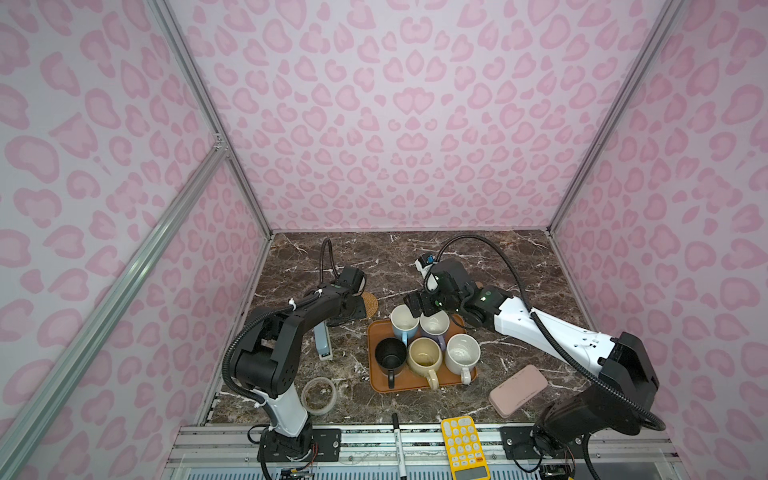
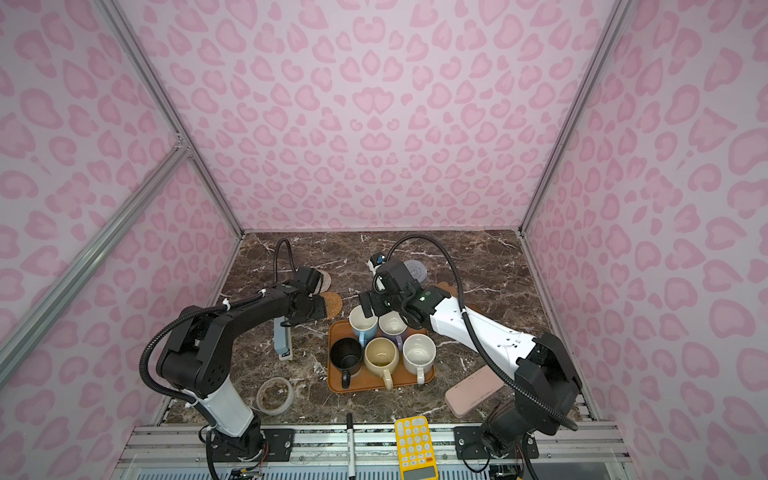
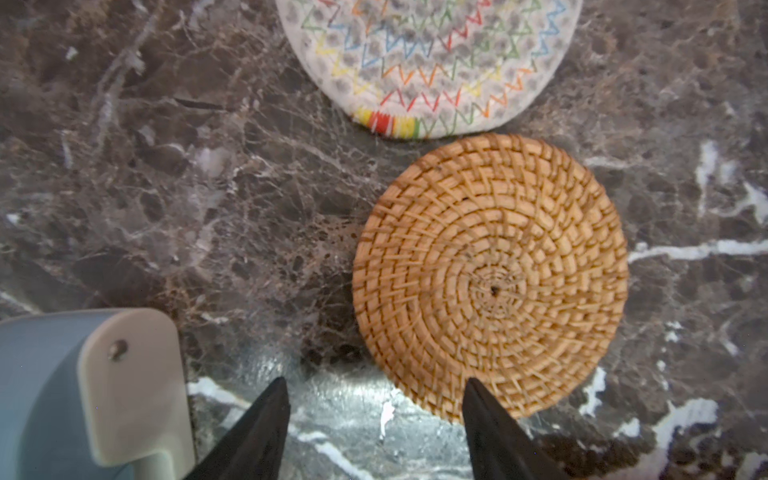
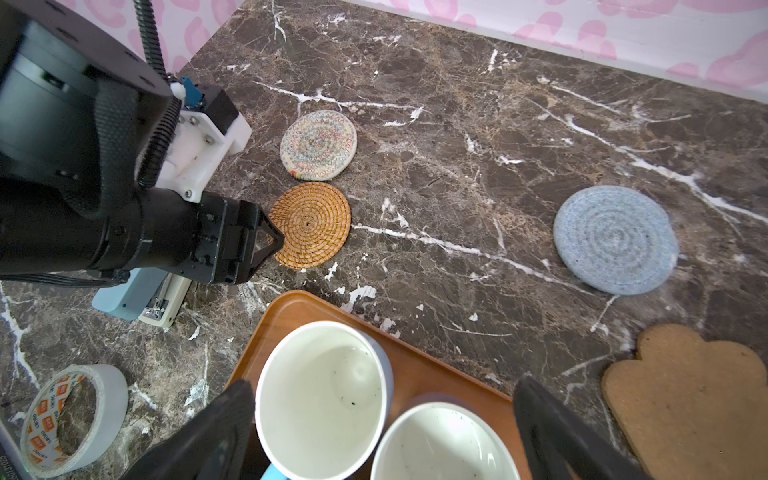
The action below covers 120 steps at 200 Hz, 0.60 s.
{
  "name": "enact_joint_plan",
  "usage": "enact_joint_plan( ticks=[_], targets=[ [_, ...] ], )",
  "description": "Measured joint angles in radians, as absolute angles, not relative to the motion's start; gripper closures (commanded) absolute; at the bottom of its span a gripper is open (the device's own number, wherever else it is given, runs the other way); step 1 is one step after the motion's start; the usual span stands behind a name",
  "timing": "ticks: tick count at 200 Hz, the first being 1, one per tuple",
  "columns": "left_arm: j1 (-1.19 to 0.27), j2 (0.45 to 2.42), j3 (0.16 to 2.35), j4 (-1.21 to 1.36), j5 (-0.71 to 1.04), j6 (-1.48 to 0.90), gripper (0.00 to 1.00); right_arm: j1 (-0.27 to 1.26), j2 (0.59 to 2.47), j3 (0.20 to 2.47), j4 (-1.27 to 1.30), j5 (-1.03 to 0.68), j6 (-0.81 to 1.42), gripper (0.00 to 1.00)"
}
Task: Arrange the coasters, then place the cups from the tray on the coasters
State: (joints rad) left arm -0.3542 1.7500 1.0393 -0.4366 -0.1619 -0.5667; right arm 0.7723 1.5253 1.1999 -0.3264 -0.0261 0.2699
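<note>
Right wrist view: the right claw stands spread wide and empty over the tray's far end, with the light blue mug and lavender mug between its fingers, both standing on the tray. The left claw, off the tray's far left corner, is partly spread and holds nothing. One fingertip overlaps the rim of the orange-tan coaster, contact unclear. The cream coaster lies just beyond it, the grey-blue coaster and cork coaster on the bench past the tray's far edge.
</note>
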Motion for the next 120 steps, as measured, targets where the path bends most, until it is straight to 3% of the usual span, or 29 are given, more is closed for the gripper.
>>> enact_joint_plan(
  ticks=[120],
  targets=[
    [-0.429, 1.883, 1.175, -0.424, -0.187, -0.575, 0.41, 0.772, 1.529, 1.195, -0.326, -0.019, 0.270, 0.01]
  ],
)
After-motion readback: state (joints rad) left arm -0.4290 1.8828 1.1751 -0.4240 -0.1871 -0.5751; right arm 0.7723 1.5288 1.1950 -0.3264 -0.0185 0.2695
